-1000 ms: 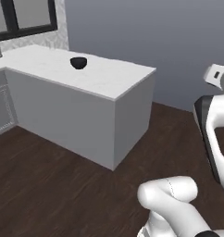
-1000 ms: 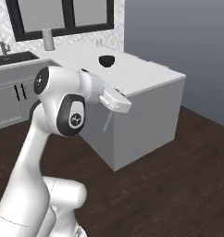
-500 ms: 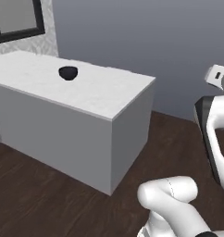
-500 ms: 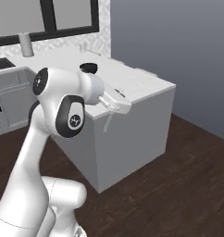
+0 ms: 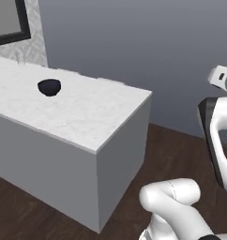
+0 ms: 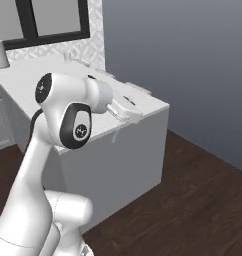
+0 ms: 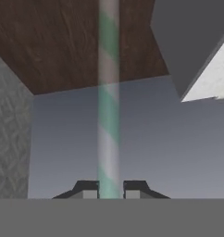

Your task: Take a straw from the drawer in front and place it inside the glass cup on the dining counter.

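Over the last second both base views have swung and closed in on the dining counter (image 5: 82, 117): the sink and most of the cabinets have slid out of frame, and this marble table now looms large with its near corner pointing at the robot. That is the base driving, not the things moving, and it suggests the carry phase is well along, with the drawer stage apparently finished and the drop into the cup still to come. The end effector (image 7: 110, 189) is clamped on the straw (image 7: 108, 92), its 2 finger tips (image 7: 88, 188) pressed against the green-and-white striped tube, which runs crosswise to the hand's axis. In the right base view the straw (image 6: 115, 134) hangs below the hand, just off the table's near side face. The arm is folded high, elbow up, wrist reaching forward over the table's near edge. A dark bowl (image 5: 49, 87) sits far back on the table; I cannot make out the glass cup with any confidence.
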